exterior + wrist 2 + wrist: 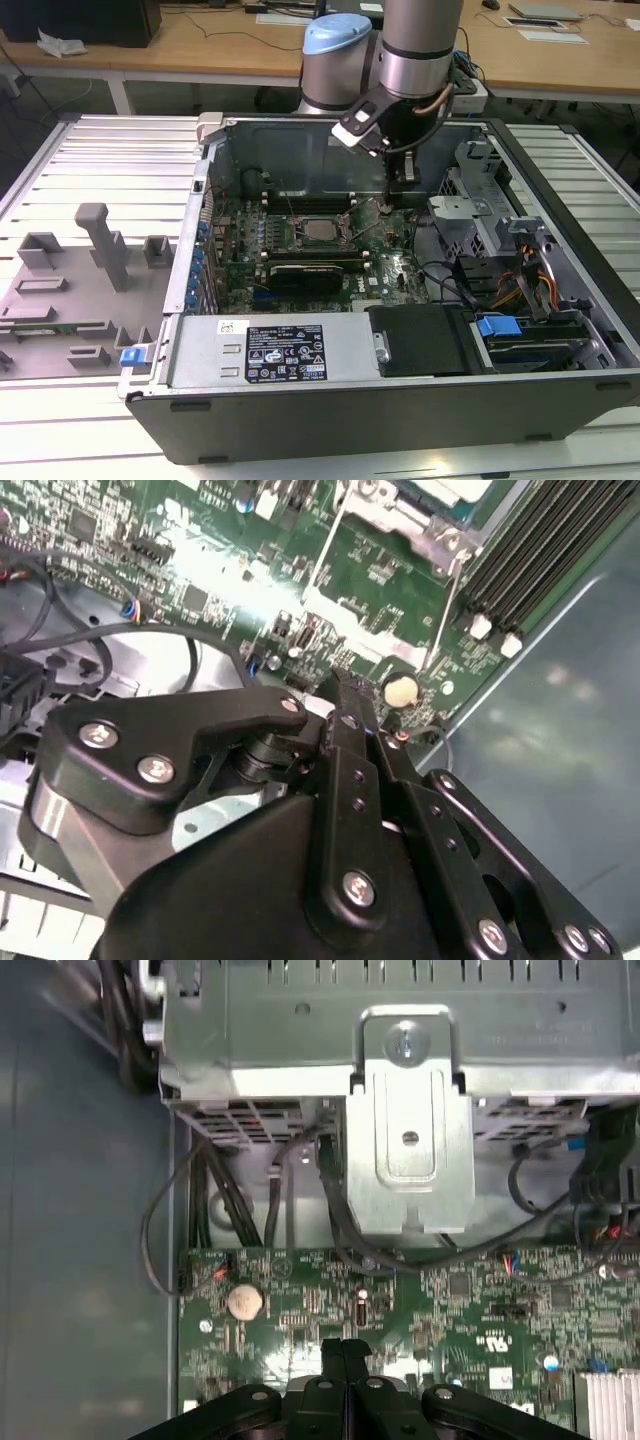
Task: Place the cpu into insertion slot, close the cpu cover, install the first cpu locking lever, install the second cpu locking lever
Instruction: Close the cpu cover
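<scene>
Hovering beside the socket with fingers pressed together, chip seated.

On the slatted desk (100, 150) lay the open computer case (300, 420). Over its motherboard (392, 275) the hand (385, 200) hung with fingers pressed together, nothing visible between them, at about two o'clock from the insertion slot (302, 238). The cpu (323, 230) lay flat in that slot, face up; being square, it had no real long axis, and its edges ran parallel to the rim. A thin locking lever (443, 605) slanted toward the fingertips. Pressing it well probably meant a steady push along its arc, clear of the board.
</scene>
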Action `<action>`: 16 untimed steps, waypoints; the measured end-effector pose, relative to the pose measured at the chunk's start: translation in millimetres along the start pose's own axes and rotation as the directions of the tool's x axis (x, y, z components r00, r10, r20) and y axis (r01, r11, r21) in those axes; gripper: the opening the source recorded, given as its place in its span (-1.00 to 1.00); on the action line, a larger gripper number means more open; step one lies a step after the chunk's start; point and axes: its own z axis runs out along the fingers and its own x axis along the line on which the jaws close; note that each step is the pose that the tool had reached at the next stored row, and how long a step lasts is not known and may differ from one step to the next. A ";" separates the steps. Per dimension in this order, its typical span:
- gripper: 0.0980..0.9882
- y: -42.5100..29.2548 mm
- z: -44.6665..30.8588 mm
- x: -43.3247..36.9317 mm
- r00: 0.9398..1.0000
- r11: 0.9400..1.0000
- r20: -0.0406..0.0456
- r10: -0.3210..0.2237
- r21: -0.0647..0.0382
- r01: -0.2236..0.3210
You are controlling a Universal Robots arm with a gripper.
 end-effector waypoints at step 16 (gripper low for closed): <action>-0.98 1.7 17.9 -0.3 1.000 0.999 0.001 0.003 0.039 -0.003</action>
